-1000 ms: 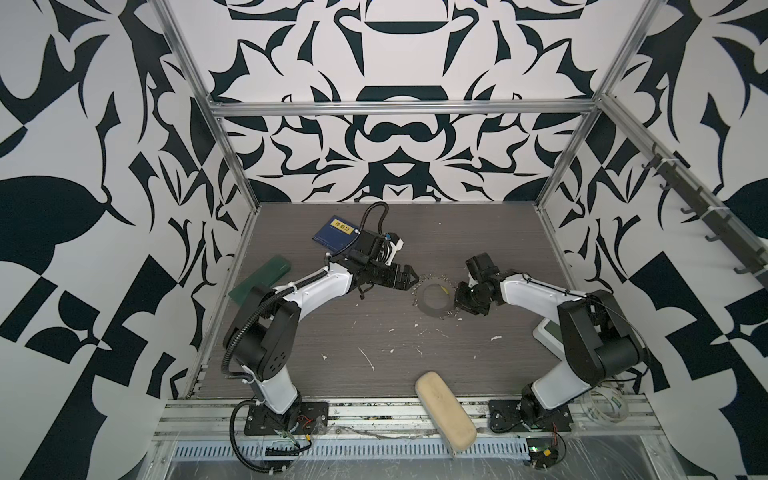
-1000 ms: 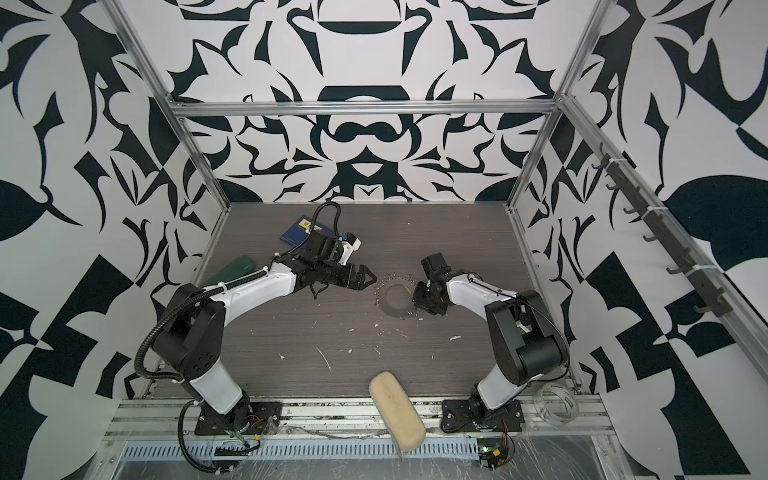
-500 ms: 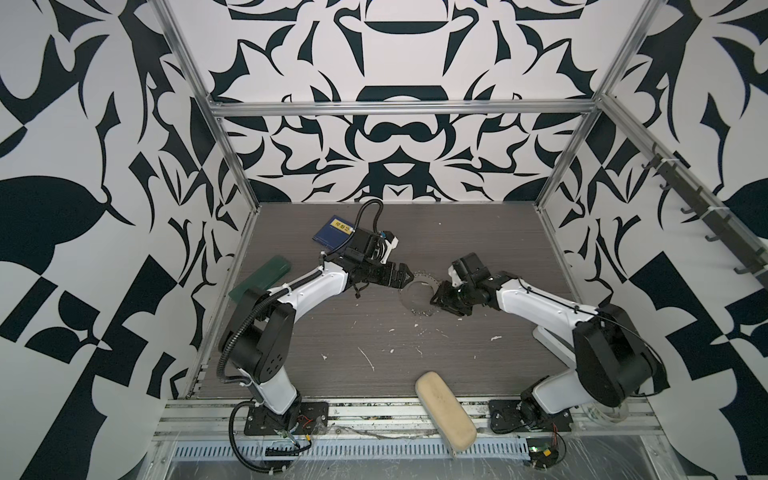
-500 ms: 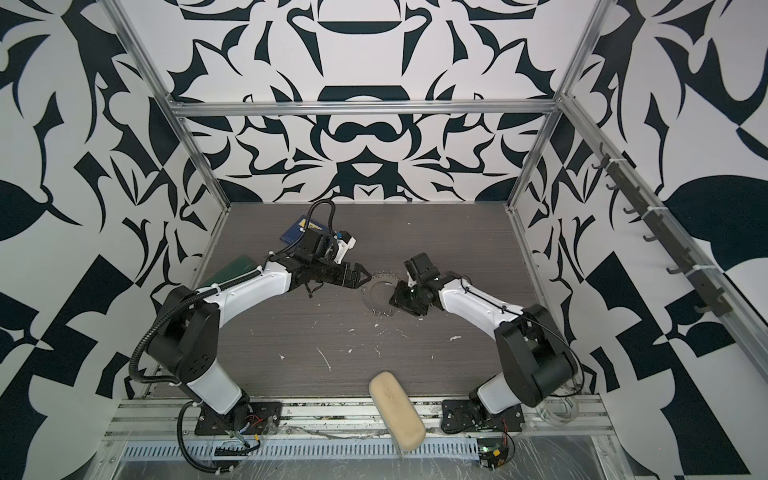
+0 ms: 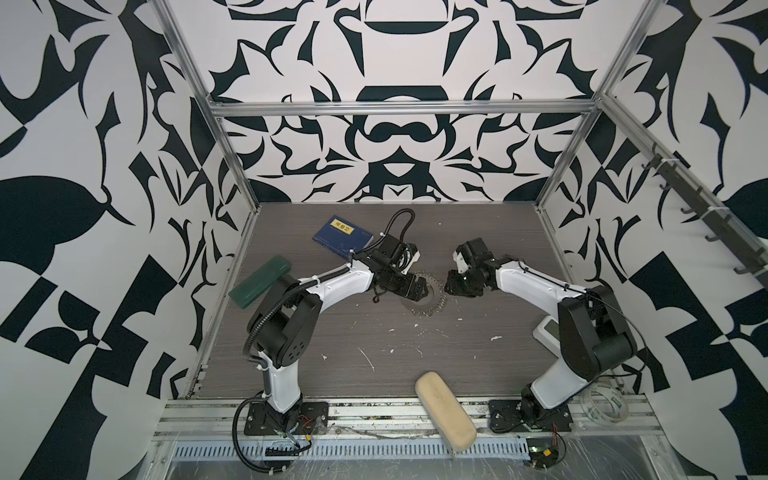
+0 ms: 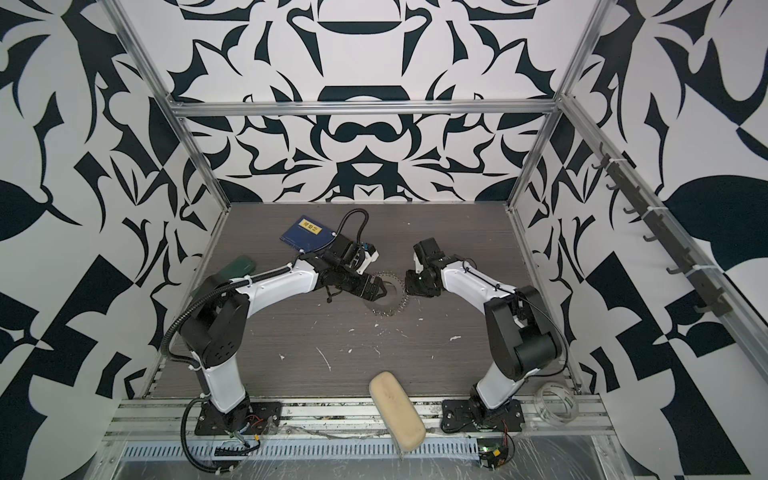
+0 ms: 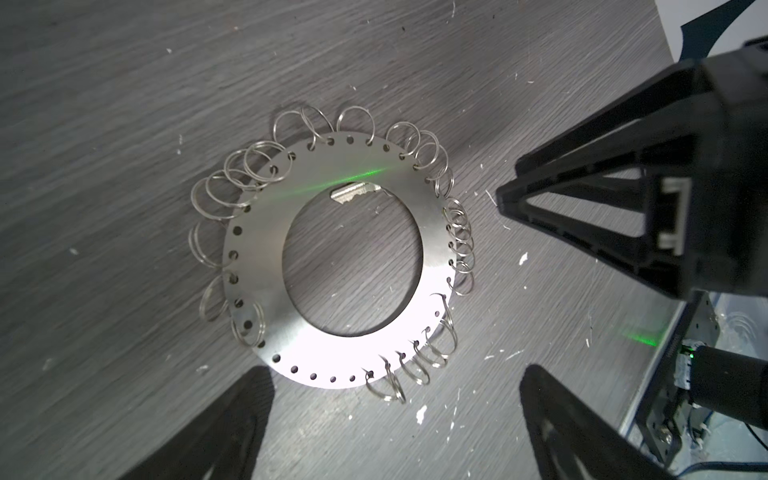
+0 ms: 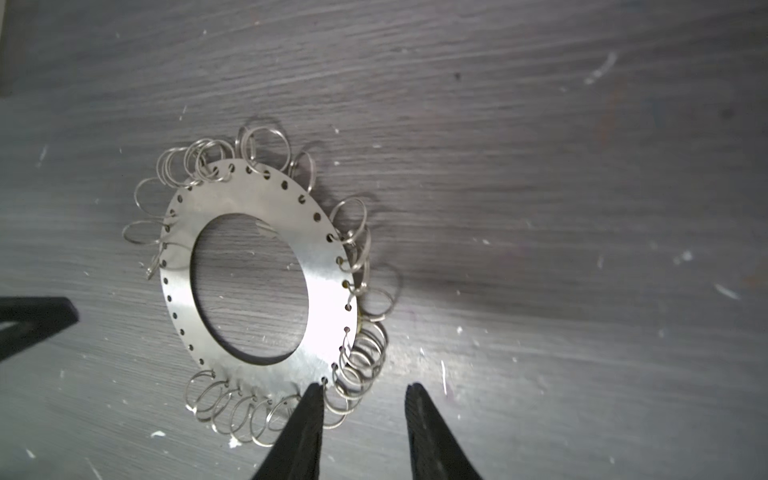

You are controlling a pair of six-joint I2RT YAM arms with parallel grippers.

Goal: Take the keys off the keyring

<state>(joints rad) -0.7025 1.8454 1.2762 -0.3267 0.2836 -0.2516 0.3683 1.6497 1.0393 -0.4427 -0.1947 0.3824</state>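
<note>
Mid-table, between the 2 arms, the keyring lies flat on the grey wood-grain table, visible in both top views. Small wire rings fringe its rim. The left gripper hangs over 1 edge of the disc with its jaws spread wide, holding nothing. The right gripper is at the opposite edge, its jaws parted with bare table between them. 1 fingertip overlaps the wire rings at the rim, though I cannot tell whether it touches them. White scraps dot the table nearer the arm bases.
</note>
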